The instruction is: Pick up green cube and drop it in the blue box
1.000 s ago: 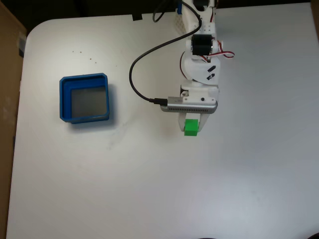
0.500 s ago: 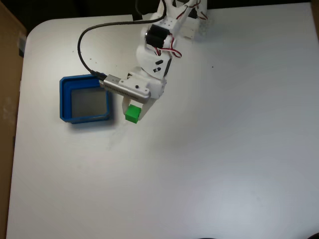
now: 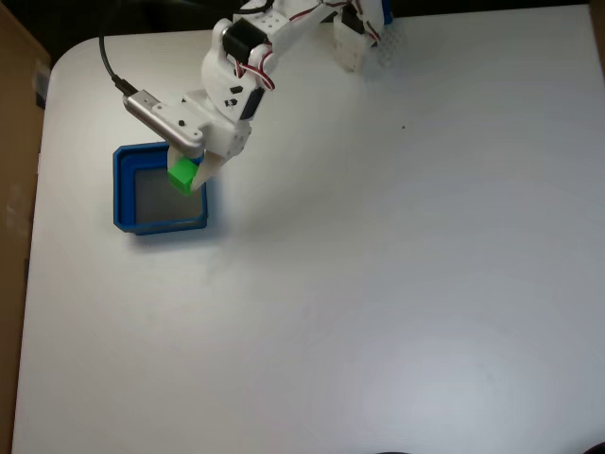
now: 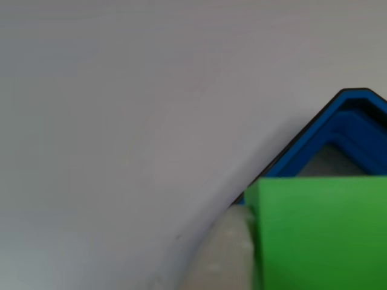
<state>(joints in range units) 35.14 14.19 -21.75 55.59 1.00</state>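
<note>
- Since the earlier frames the arm has swung from the middle of the tabletop (image 3: 397, 312) toward its left edge, carrying the green cube (image 3: 183, 175) with it; the cube, which a second ago hung well to the right of the blue box (image 3: 123, 194), now sits over the box's upper right corner area.
- Fixed view: the claw (image 3: 192, 176) is clenched on the green cube, one pale finger showing just to the cube's right. The cube overlaps the box's right wall and grey floor as seen from above (how high it hangs over the floor cannot be told here). The box stands near the tabletop's left edge, apart from everything else. A black cable loops from the camera housing on the wrist toward the tabletop's back edge.
- Other view: the green cube (image 4: 320, 232) fills the lower right, close to the lens, with a pale claw finger (image 4: 227, 254) pressed against its left face. Behind it a corner of the blue box (image 4: 354, 112) shows, with grey floor inside.
- Handling, as a judgement: the cube looks light, rigid and plain-faced, so a grip across two opposite flat faces suits it. Smooth faces could slip if the pinch loosens early. It looks nearly placed for release, though a little more travel toward the box's middle would be safer.
</note>
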